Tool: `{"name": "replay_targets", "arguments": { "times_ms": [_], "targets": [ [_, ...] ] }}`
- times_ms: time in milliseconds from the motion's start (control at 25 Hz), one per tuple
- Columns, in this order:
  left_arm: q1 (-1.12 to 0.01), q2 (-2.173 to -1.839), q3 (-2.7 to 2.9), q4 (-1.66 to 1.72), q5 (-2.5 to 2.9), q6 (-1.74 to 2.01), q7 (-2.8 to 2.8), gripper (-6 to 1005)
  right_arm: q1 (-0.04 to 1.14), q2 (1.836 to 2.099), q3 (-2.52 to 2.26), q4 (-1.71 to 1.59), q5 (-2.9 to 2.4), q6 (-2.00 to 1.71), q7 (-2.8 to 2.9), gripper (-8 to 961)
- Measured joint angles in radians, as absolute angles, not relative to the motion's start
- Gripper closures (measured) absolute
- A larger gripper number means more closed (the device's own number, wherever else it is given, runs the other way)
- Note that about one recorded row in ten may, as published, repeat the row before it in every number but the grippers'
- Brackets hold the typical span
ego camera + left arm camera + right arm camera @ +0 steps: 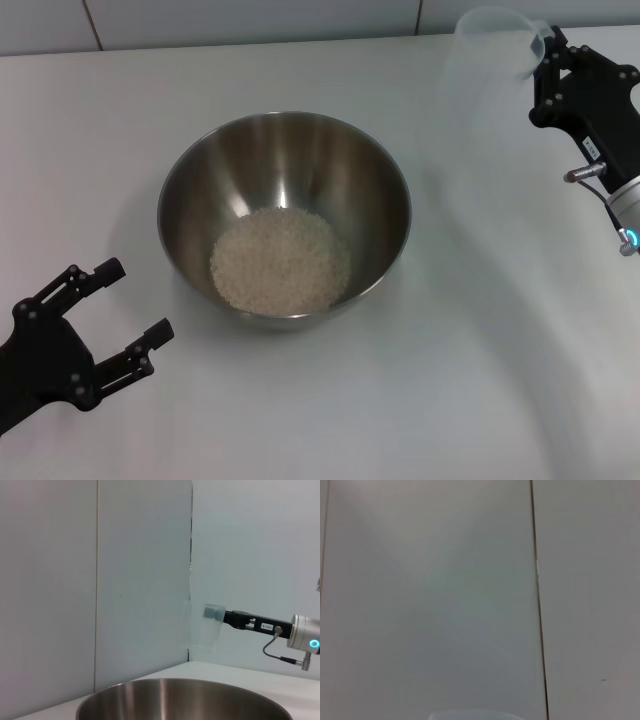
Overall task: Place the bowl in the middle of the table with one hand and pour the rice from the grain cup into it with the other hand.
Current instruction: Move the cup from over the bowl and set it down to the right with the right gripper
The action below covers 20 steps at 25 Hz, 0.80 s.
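Right gripper [220, 616] label: print unreadable.

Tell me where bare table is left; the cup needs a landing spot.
Bare table lies right of the bowl, below the right gripper holding the grain cup. Behind the bowl is bare too. Front left is crowded by the open left gripper.

The steel bowl [284, 214] is sitting upright mid-table [450, 380], holding a loose heap of pale rice [280, 261] at its bottom. The clear grain cup [492, 50] is hanging blurred above the far right, looking empty.
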State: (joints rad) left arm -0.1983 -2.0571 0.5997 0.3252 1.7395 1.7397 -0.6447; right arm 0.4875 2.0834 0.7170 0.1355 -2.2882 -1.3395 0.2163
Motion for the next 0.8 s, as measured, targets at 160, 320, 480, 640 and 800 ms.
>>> {"name": "replay_targets", "arguments": {
  "times_ms": [160,320,480,640,800],
  "targets": [
    [-0.198,-2.057,0.600,0.325,1.739,1.741,-0.644,158,0.491,2.083,0.713,0.135,-2.289,-1.339,0.216,939],
    [-0.198,-2.057,0.600,0.325,1.740,1.748,-0.641,158,0.499,2.085,0.710,0.137,-2.294,-1.278,0.195,940],
    [-0.195,-2.057,0.600,0.325,1.739,1.753,-0.638,158,0.507,2.086,0.704,0.141,-2.298,-1.181,0.167,940],
    [-0.193,-2.057,0.600,0.325,1.739,1.763,-0.636,158,0.513,2.087,0.696,0.137,-2.299,-1.108,0.162,923],
    [-0.191,-2.057,0.601,0.325,1.740,1.775,-0.635,158,0.510,2.089,0.668,0.138,-2.301,-1.071,0.161,906]
  ]
}}
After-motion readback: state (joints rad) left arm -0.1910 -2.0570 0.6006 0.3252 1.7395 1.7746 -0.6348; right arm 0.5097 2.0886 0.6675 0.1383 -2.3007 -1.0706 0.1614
